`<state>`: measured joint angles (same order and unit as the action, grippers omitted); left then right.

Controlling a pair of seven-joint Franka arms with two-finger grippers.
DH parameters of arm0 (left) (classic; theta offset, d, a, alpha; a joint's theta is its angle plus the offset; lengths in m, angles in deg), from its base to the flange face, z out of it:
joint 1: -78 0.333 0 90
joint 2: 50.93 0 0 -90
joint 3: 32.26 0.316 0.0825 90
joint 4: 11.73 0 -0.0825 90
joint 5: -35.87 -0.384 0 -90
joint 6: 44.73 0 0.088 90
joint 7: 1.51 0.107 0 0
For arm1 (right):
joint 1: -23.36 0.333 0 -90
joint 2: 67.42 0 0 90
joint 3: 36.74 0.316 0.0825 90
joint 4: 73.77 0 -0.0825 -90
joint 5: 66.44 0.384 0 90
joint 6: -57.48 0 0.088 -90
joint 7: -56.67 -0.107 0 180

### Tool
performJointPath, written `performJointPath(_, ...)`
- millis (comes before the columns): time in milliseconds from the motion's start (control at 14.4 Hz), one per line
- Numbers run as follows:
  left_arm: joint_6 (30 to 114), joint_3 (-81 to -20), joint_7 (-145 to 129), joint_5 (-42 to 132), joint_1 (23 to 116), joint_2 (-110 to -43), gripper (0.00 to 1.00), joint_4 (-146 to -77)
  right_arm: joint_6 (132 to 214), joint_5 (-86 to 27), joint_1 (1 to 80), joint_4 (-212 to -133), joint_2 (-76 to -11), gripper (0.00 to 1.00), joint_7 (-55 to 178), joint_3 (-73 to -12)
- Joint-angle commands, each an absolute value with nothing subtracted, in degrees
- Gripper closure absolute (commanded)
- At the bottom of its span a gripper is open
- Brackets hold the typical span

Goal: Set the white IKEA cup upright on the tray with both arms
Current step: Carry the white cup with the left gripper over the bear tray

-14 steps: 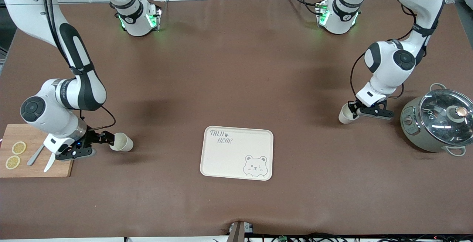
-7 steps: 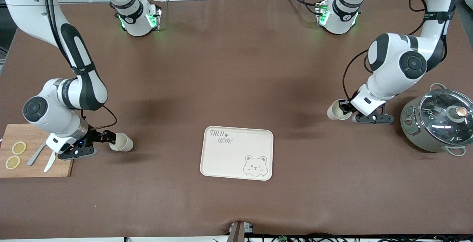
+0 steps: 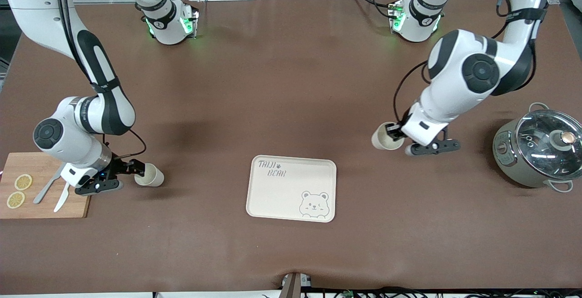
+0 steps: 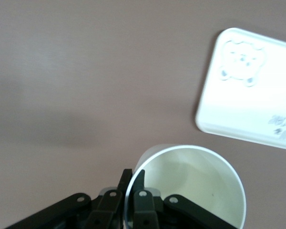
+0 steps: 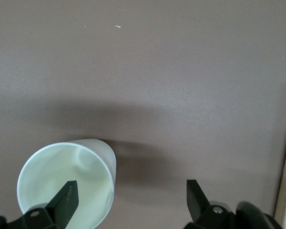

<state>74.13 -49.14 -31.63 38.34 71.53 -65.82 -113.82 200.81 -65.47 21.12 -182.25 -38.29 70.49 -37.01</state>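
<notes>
So we've got a big brown tabletop (image 3: 291, 84) with two white arms reaching onto it. The left arm (image 3: 473, 75) comes down from its base and carries a white cup (image 3: 384, 137) in the air, over bare tabletop between the pot and the tray. Its left hand (image 3: 396, 133) is pinched shut on the cup's rim, one finger inside and one outside, and the cup hangs about upright. In the left wrist view we can look right into the cup (image 4: 188, 186), with the fingers (image 4: 143, 200) clamped on the wall and a corner of the tray (image 4: 248, 90) showing on the tabletop below.

The right arm (image 3: 86, 116) is down low at its own end of the tabletop. Its right hand (image 3: 132, 169) is spread wide around the mouth of a second cup (image 3: 150, 175), which stands upright on the tabletop just beside the cutting board. From the right wrist view one finger (image 5: 66, 198) sits at the open mouth of that cup (image 5: 66, 181) and the other stands well off it, so nothing is gripped there.

Next down in size, a grey-green pot (image 3: 536, 148) with a glass lid sits at the left arm's end. The cream tray (image 3: 291, 189) with the bear face lies in the middle, nearer the front camera than both cups, and no cup is on it. The wooden cutting board (image 3: 43, 189) at the right arm's end holds two lemon slices (image 3: 19, 191) and some cutlery (image 3: 52, 191).
</notes>
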Motion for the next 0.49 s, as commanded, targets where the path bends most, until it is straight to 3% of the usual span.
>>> performJointPath(0,72.25,-49.14,-38.75,35.36,67.55,-72.36,1.0,-105.88,203.46,-65.3,21.42,-184.07,-38.51,0.0,71.18,-36.83)
performJointPath(416,72.25,-49.14,-45.71,33.94,62.71,-83.08,1.0,-94.27,206.52,-65.3,21.51,-185.83,-38.33,0.0,71.18,-36.83)
